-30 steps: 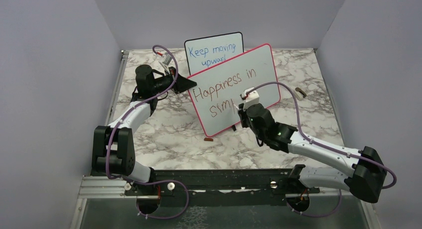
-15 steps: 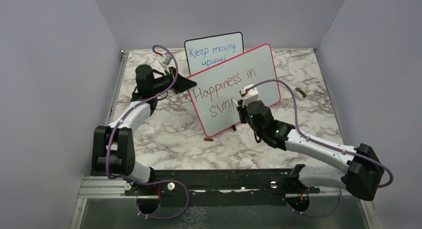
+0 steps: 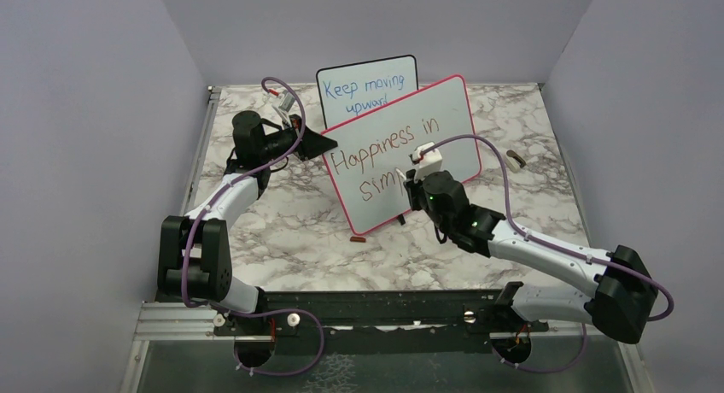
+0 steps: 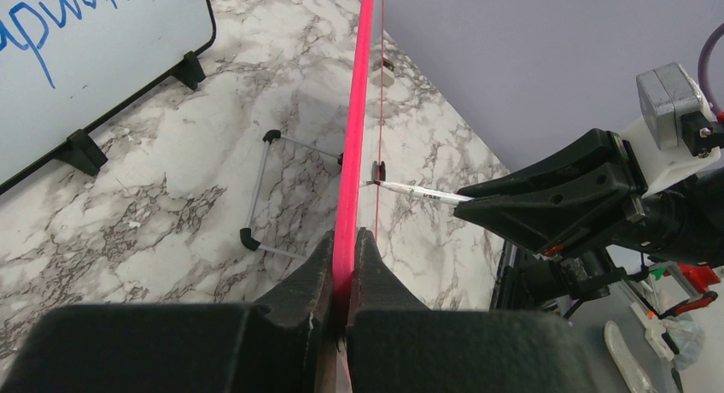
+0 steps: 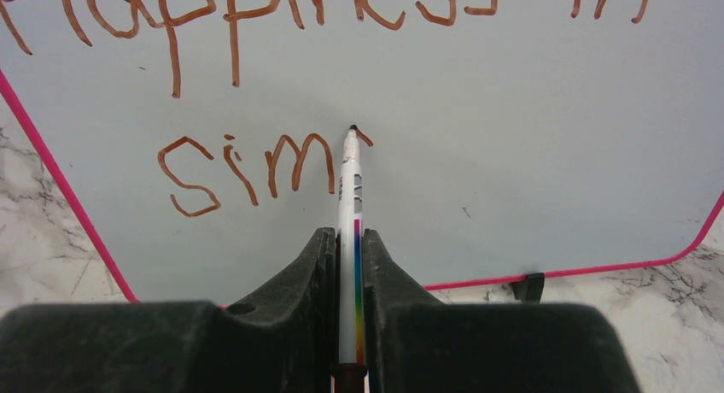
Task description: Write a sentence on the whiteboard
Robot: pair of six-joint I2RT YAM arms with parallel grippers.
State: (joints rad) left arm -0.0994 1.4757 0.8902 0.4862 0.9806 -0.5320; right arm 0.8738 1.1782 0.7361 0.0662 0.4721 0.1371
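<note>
The left end effector [image 4: 344, 243] is closed tight on the side edge of the large rectangular white whiteboard with the pink-red frame [image 5: 529, 154], its two black fingers pinching the frame between them. The board stands tilted on the grey-veined marble worktop [image 3: 290, 218], directly ahead of the right end effector [image 5: 350, 237]. That one is narrowed around a slim white marker with a rainbow stripe [image 5: 348, 196], whose dark tip touches the board face just past its fingertips. The brownish-red handwritten sentence [image 3: 382, 151] reads "Happiness in" above the tip and "sim" to its left – a short new stroke starts at the tip itself. Beyond the left end effector stands a smaller black-framed board with blue writing [image 3: 367, 85].
</note>
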